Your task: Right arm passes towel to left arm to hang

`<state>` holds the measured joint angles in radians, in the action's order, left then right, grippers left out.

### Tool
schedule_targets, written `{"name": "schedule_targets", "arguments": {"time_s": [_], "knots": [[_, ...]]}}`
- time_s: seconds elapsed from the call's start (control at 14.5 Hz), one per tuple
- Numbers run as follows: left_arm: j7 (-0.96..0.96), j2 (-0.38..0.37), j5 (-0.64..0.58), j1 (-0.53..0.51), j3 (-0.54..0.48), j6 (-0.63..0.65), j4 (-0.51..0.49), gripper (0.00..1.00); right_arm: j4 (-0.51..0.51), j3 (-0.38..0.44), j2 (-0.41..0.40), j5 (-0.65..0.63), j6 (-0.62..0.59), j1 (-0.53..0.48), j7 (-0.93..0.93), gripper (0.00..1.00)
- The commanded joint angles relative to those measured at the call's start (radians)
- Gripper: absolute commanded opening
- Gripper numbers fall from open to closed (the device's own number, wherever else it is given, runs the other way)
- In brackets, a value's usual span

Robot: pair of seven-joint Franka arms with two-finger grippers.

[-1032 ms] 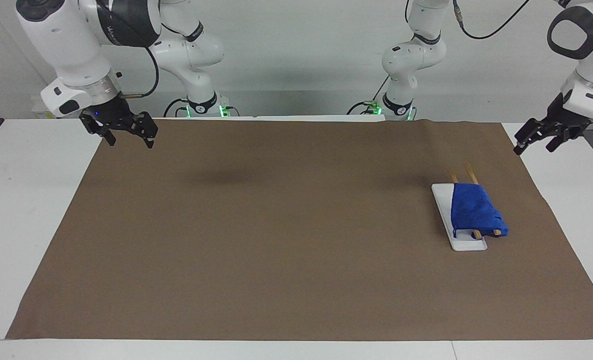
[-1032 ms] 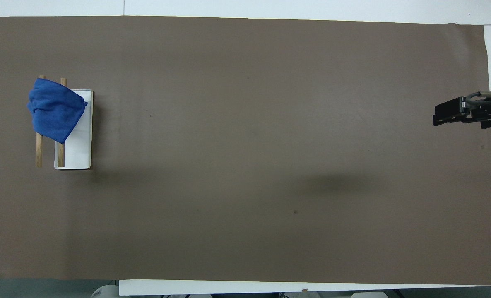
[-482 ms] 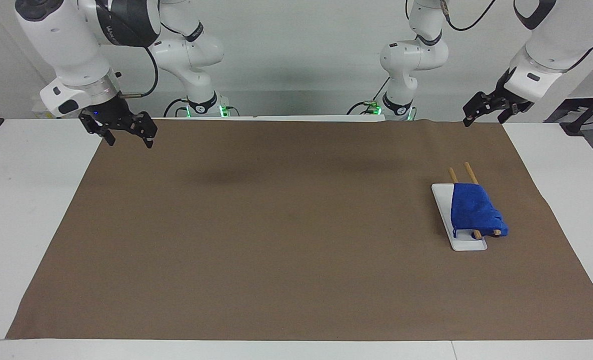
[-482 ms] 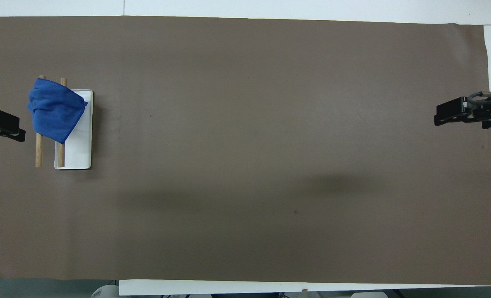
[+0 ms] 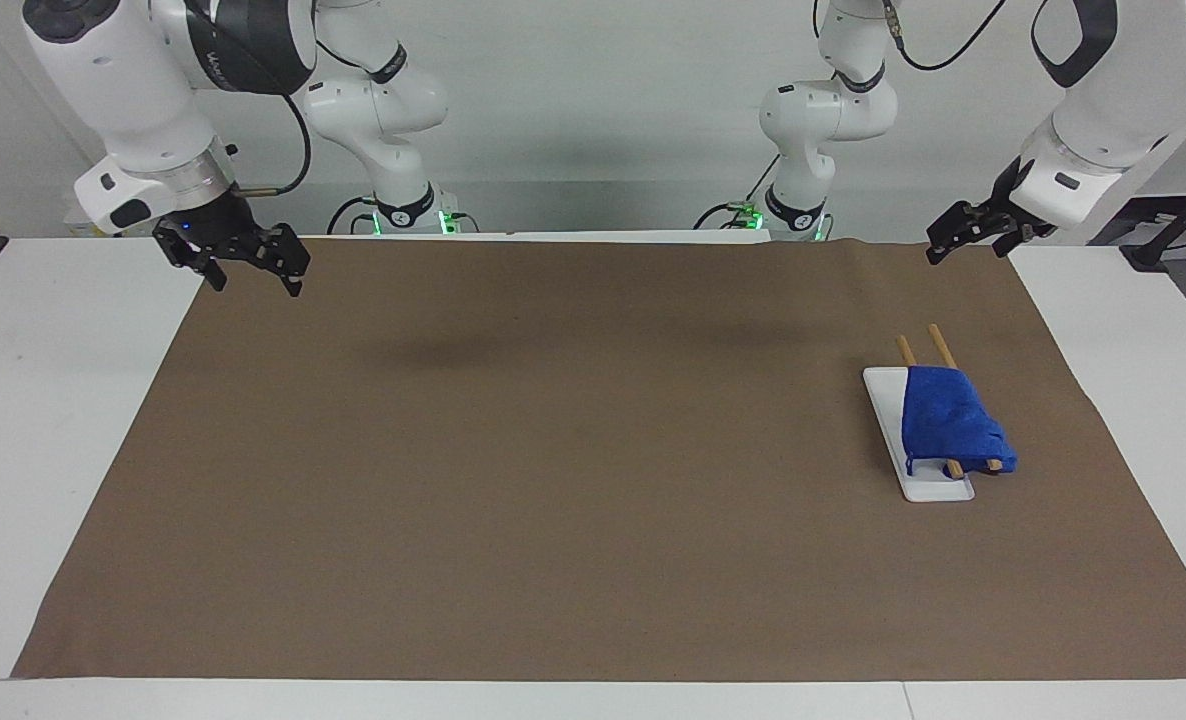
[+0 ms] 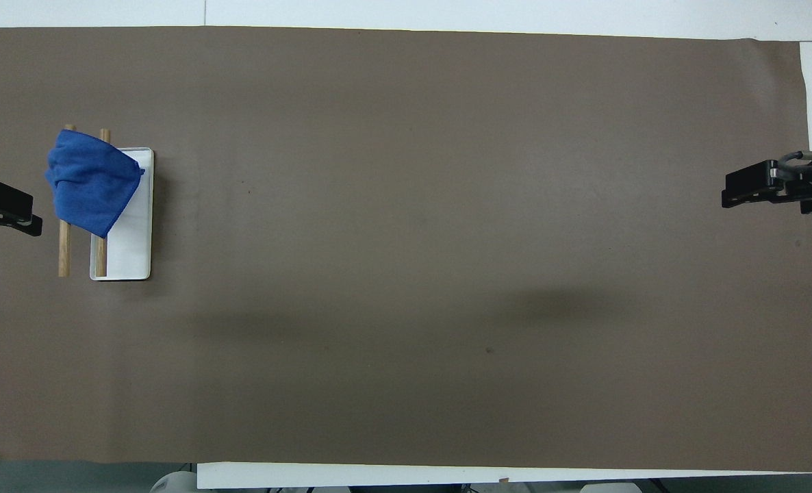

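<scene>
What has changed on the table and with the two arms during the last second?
The left gripper swung in from the table's edge to above the mat's edge, holding nothing. The right gripper barely shifted. The towel stayed draped on the wooden bars of the white rack.

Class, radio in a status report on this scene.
Right gripper open, empty, up. Left gripper up, empty. Towel draped on rack. Nothing in the way.

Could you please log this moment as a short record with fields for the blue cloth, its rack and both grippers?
towel: bright-blue terry towel draped over two wooden rails of a white-based rack, toward the left arm's end of the table
left gripper: raised over the brown mat's edge, holding nothing
right gripper: open, empty, raised over the mat's edge at the right arm's end
</scene>
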<state>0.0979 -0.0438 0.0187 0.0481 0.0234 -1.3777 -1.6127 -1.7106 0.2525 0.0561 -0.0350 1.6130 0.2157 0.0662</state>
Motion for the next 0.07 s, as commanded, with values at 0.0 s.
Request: {"name": "schedule_targets", "arguments": {"time_s": [0.0], "knots": [[-0.007, -0.005, -0.011, 0.018, -0.017, 0.008, 0.005, 1.00, -0.018, 0.001, 0.018, -0.002, -0.002, -0.002, -0.011, 1.00]]}}
